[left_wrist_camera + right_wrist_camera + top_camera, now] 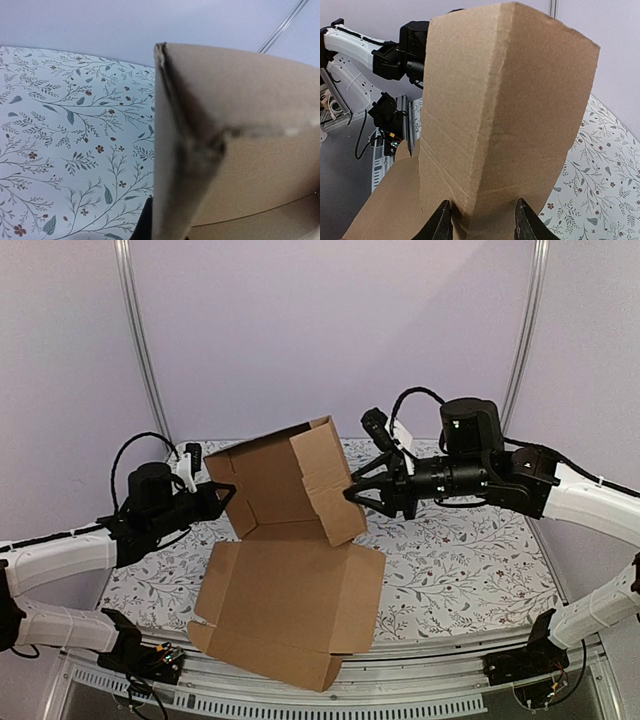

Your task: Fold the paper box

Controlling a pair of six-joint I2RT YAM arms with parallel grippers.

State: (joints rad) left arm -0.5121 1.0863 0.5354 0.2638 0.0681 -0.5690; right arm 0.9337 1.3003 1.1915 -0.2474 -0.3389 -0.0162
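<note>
Floral tablecloth (470, 570) fills the centre, pale lilac wall (330, 320) up at twelve, metal poles (143, 350) at eleven and one, slotted rail (420, 708) at six

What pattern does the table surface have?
The table surface: white with leafy sprigs and small flowers; left wrist view.

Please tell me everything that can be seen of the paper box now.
The paper box is plain brown corrugated cardboard, a die-cut sheet with creases and flaps, partly folded. Its near half lies on the flower-patterned table, overhanging the near edge; its far half stands up, tilted. The left end effector is shut on the raised half's left edge, and the right end effector is partly open at the bent right flap.
</note>
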